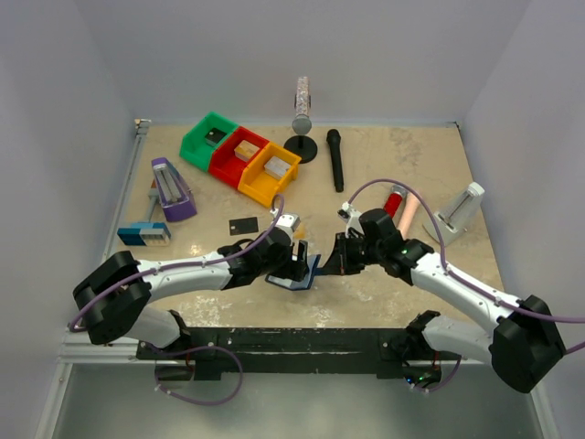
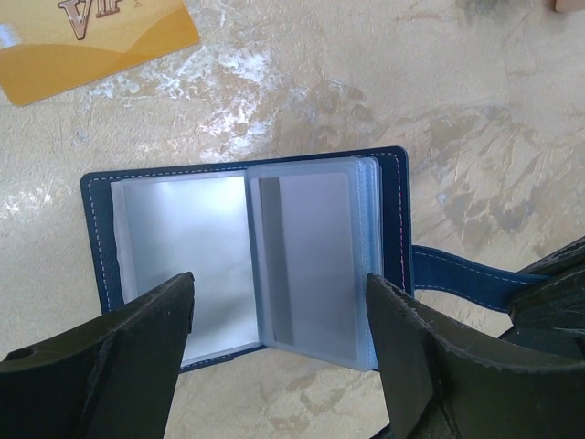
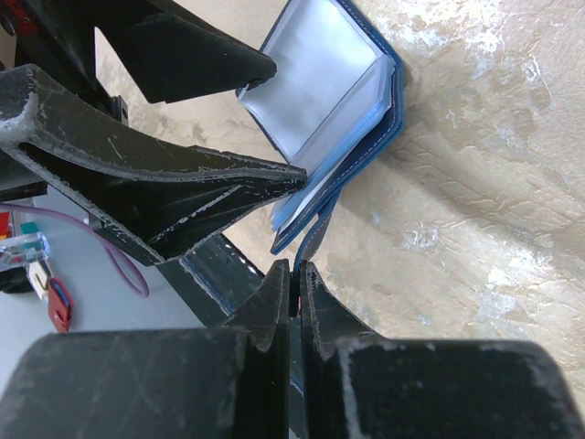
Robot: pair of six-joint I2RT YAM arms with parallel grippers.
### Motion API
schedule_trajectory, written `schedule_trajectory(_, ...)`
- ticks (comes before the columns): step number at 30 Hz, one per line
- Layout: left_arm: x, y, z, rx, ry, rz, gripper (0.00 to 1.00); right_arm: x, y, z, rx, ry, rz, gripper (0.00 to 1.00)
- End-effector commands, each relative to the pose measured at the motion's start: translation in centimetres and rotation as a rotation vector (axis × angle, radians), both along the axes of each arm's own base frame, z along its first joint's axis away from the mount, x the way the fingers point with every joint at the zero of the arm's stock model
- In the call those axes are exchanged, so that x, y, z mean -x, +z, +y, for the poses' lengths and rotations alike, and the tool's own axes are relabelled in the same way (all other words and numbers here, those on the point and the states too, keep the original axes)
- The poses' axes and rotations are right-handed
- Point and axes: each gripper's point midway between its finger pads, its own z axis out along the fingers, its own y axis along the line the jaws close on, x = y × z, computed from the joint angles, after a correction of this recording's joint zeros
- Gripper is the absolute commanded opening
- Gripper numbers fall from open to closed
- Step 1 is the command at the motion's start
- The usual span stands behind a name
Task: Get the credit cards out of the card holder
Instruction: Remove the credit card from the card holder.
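From above, the card holder [image 1: 304,280] lay open near the front edge of the table [image 1: 384,155], right between the two arms. The left gripper [image 1: 295,265] was poised over it and the right gripper [image 1: 329,263] sat just beside it on the other side. A black card [image 1: 242,225] was already out on the table, behind the left arm and apart from the holder.

On the left wrist camera the jaws were spread wide, one finger [image 2: 137,338] on each side of the open holder, which sat directly beneath and between them. Its fold ran along the fingers, so the spread crossed the holder's width. A grey card [image 2: 306,256] seemed to sit in the top clear sleeve on the right-hand side. A gold card [image 2: 91,41] lay beyond on the table, clear of the holder. The snap tab [image 2: 457,274] stretched off to the right.

On the right wrist camera the fingers were pressed together on that tab, pinning the holder in place. By my read, the left arm was the nearer one for the grey card — it needed to drop onto that right-hand sleeve.
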Motion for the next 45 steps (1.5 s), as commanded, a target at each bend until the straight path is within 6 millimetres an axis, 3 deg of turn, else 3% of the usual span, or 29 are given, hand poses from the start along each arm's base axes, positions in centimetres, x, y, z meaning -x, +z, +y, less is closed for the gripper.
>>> schedule_trajectory(1, -0.5, 2.1, -1.8, 0.071, -0.012, -0.023, 0.8, -0.5, 0.9, 0.0, -0.013, 0.001, -0.051, 0.0)
schedule_trajectory(20, -1.0, 0.8, -0.4, -0.019, 0.043, -0.02, 0.79, -0.3, 0.8, -0.3, -0.001, 0.0, -0.051, 0.0)
schedule_trajectory(45, -1.9, 2.0, 2.0, -0.065, 0.14, -0.075, 0.8, -0.3, 0.7, -0.4, 0.005, -0.001, -0.054, 0.0)
